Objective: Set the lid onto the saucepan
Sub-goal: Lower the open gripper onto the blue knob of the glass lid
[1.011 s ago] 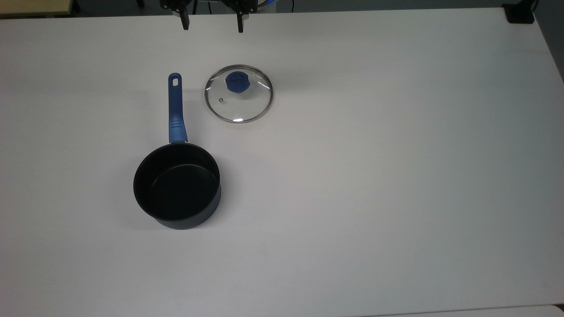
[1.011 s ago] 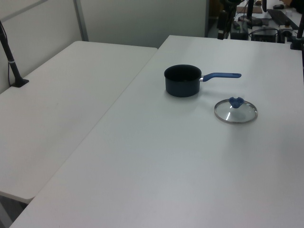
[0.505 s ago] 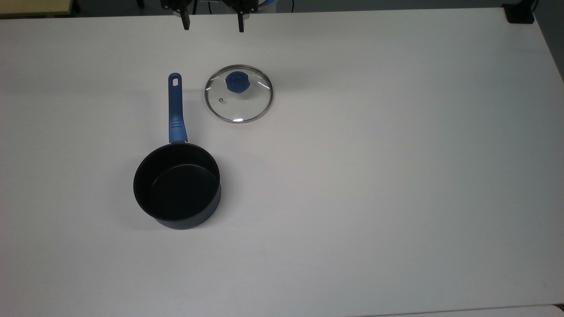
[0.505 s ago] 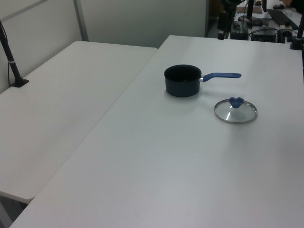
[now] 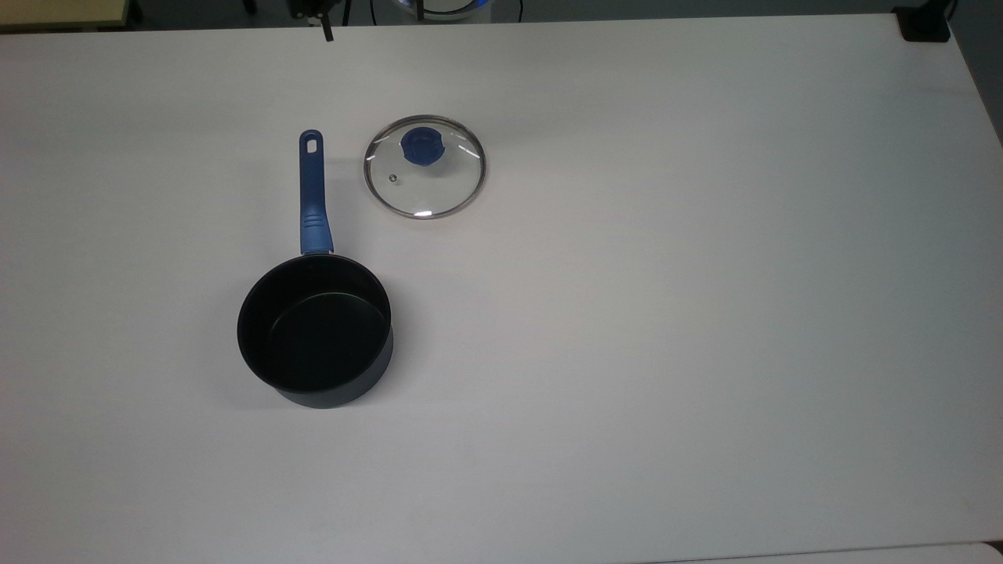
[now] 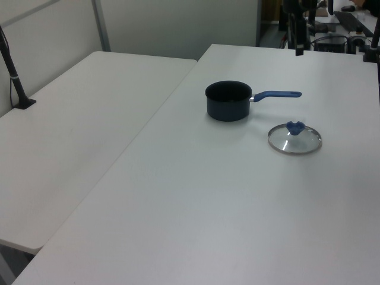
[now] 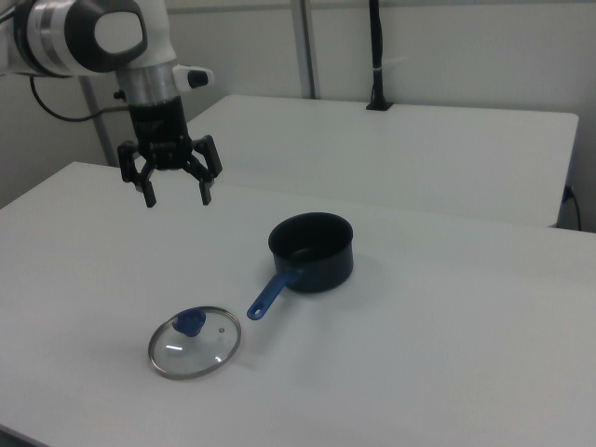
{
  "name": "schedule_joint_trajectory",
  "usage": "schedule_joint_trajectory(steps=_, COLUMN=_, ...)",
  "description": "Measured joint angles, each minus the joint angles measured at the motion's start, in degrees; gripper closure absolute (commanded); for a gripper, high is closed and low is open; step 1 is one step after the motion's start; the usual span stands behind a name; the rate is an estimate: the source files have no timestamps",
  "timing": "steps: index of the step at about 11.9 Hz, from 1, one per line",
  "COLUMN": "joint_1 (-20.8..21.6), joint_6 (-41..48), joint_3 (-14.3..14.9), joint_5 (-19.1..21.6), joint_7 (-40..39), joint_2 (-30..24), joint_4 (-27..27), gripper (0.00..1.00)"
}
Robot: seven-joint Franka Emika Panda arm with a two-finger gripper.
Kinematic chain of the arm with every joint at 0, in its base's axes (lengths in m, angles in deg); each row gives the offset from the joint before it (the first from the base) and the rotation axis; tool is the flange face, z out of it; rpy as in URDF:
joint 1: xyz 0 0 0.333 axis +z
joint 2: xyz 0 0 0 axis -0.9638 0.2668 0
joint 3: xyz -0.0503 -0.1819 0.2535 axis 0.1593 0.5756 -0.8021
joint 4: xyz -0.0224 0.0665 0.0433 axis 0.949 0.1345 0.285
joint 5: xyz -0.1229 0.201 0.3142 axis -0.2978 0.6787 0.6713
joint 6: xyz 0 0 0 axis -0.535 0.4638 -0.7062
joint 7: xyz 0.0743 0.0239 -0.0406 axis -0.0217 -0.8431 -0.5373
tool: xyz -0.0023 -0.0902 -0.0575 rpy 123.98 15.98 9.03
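The glass lid [image 5: 424, 166] with its blue knob lies flat on the white table [image 5: 666, 313], just to the top view's right of the saucepan's blue handle [image 5: 311, 196]. The dark saucepan [image 5: 313, 341] stands upright and uncovered. In the right view the lid [image 7: 195, 342] lies in front of the saucepan [image 7: 312, 250]. My gripper [image 7: 177, 197] hangs open and holds nothing, well above the table and behind the lid in the right view. One finger [image 5: 327, 30] shows at the top view's upper edge. The gripper [image 6: 297, 38] hangs over the far table edge in the left view.
A second white table [image 6: 89, 119] adjoins this one, with a black post [image 6: 13, 65] clamped on it. A black block [image 5: 925, 23] sits at the top view's upper right corner. Cables and equipment [image 6: 335, 38] lie beyond the far edge in the left view.
The gripper has shifted toward the top view's upper edge, so one finger has left the picture. In the left view it has moved to the right. Lid and saucepan have not moved.
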State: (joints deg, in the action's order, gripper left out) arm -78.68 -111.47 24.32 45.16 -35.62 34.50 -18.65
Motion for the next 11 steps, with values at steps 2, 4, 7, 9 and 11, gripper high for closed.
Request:
schedule_joint_trajectory(steps=2, joint_1=-0.02, joint_6=-1.78, joint_3=0.0, joint_5=-0.52, joint_7=1.51, joint_2=-0.5, joint_4=-4.6, gripper=0.0)
schedule_joint_trajectory(steps=4, joint_1=0.07, joint_6=-15.0, joint_3=-0.47, joint_5=-0.53, joint_7=12.39, joint_2=-2.6, joint_4=-16.67, gripper=0.0)
schedule_joint_trajectory(steps=7, joint_1=0.73, joint_6=-32.32, joint_3=-3.63, joint_5=-0.7, joint_7=33.94, joint_2=-0.89, joint_4=-30.97, gripper=0.0)
schedule_joint_trajectory(steps=9, joint_1=0.81, joint_6=-33.61, joint_3=-4.28, joint_5=-0.72, joint_7=36.15, joint_2=2.02, joint_4=-31.96, gripper=0.04)
schedule_joint_trajectory(steps=11, joint_1=0.75, joint_6=-33.69, joint_3=-4.28, joint_5=-3.35, joint_7=36.3, joint_2=4.2, joint_4=-31.84, gripper=0.04)
